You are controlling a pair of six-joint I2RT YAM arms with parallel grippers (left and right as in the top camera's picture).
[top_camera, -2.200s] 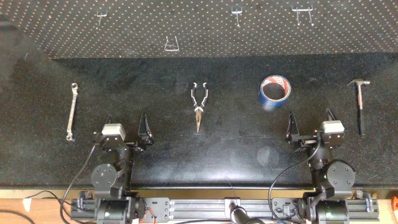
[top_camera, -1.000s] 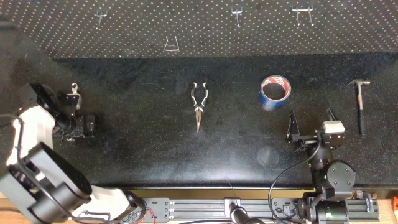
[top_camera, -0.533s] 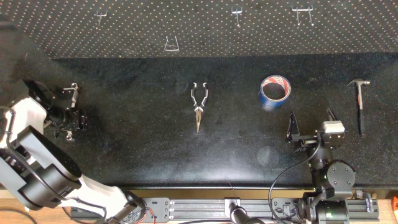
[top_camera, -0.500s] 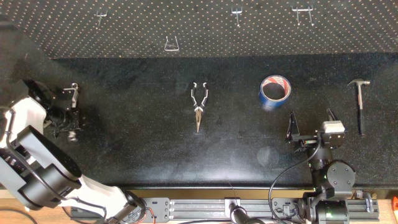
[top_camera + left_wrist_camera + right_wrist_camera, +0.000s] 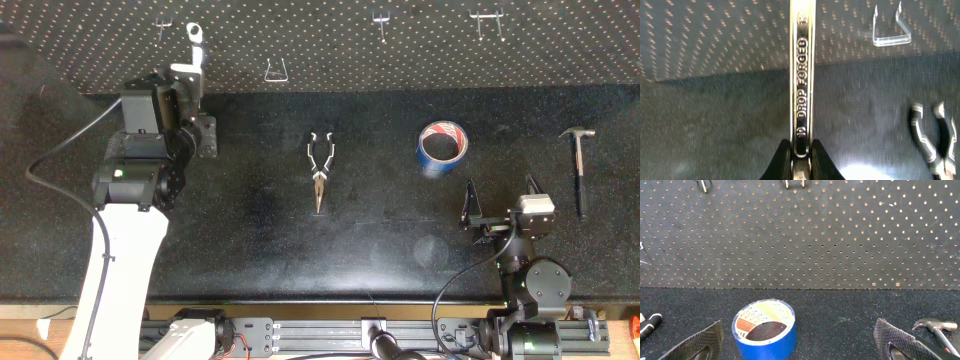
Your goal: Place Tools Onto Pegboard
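- Holding the wrench (image 5: 801, 75) by the lower part of its flat shank, the left pincer (image 5: 800, 152) has its jaws narrow, pressed on the two narrow edges. The long upper part stands free, pointing at 12 o'clock toward the pegboard (image 5: 400, 45).
- Seen from above, the wrench is held above the table (image 5: 250, 230) at about 11 o'clock of the work area. Its upper head is near a small hook (image 5: 163, 25), which sits at roughly 9 o'clock of it. Whether head and hook touch I cannot tell.
- It looks like forged steel, so it should be stiff and fairly heavy for its size. Its smooth polished edges may slip or swivel in the grip if the squeeze is light.
- A hold on the narrow edges low on the shank seems right. It stops the wrench rolling and leaves the head free for a hook, though the long free end gives leverage for tilting.
- The right pincer (image 5: 799, 347) rests wide open and empty at 5 o'clock, with the tape roll (image 5: 765, 330) ahead of it.
- The pliers (image 5: 319, 170) at the table's middle and the hammer (image 5: 578, 165) at 3 o'clock lie flat, not yet hung. The hammer is probably head-heavy, so a grip close to its head would likely steady it.
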